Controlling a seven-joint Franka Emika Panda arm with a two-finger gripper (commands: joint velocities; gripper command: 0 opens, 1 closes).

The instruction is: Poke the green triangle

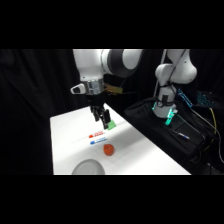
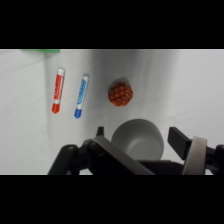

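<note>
One arm low over the white table (image 1: 135, 155), its gripper (image 1: 102, 118) just beside the green triangle (image 1: 112, 124).

Seen from the side, the black fingers hang at the triangle's left edge, seemingly touching it, though the view is too dim to be sure; they are apart. Nearer the camera lie a red marker (image 1: 95, 135) and a blue marker (image 1: 96, 142), side by side, then a red-orange ball (image 1: 108, 149) and a grey bowl (image 1: 88, 167). The wrist view shows green only at its top left edge (image 2: 41, 50).
</note>
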